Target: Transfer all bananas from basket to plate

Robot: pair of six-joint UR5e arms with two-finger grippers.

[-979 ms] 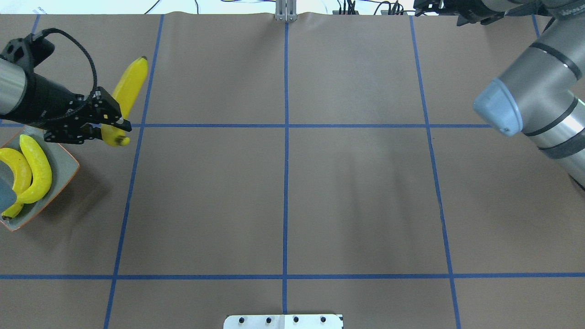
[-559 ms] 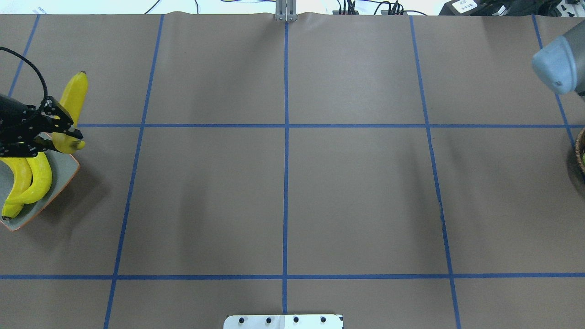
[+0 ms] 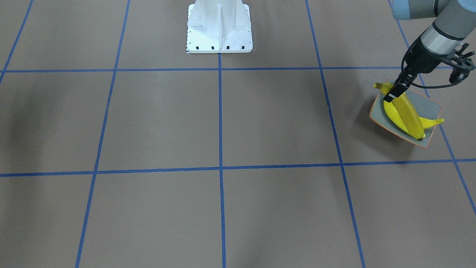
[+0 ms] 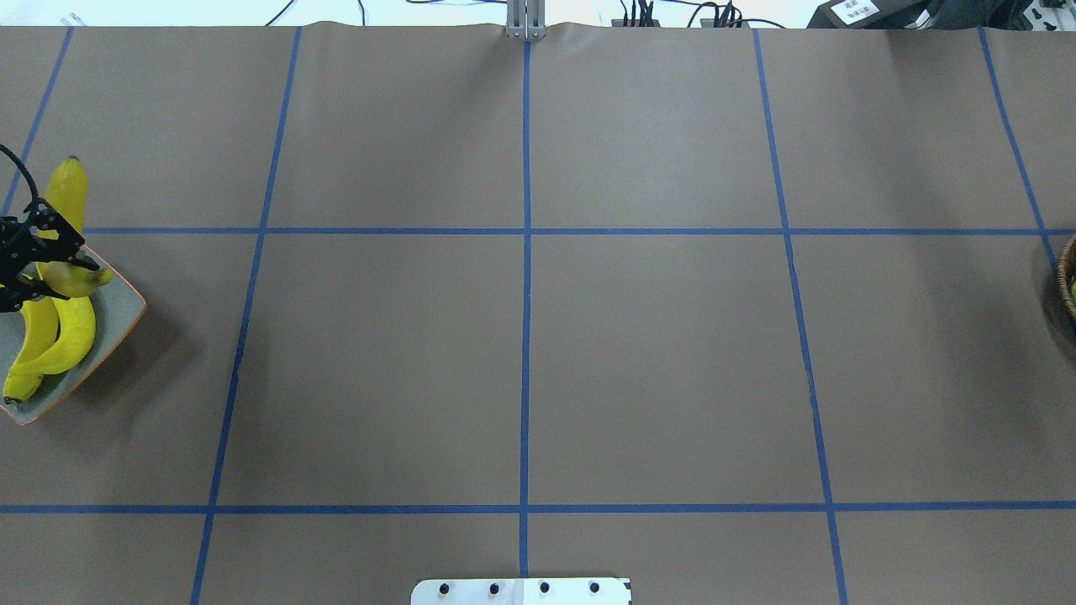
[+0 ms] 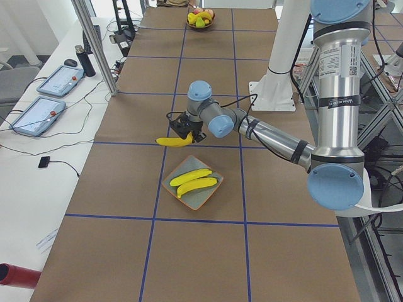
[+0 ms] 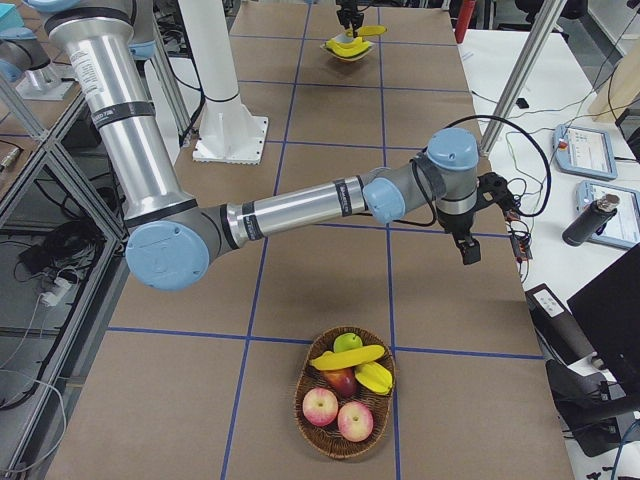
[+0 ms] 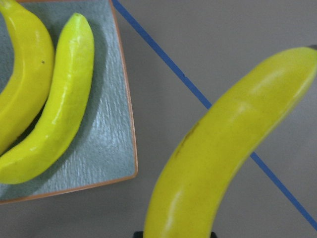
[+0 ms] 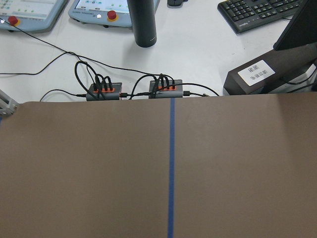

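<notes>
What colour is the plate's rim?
Orange, on the grey plate; clearest in the left wrist view.

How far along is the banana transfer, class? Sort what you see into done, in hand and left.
Done: two bananas lie on the plate. In hand: the left hand grips a third banana, raised beside the plate's edge and not yet set down. Left: at least one banana lies in the basket.

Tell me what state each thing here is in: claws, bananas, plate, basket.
Held banana, in the air beside the plate.
Left claw, shut on the held banana.
Plate, holds two bananas side by side.
Basket, holds two bananas and other fruit.
Right claw, open.
</notes>
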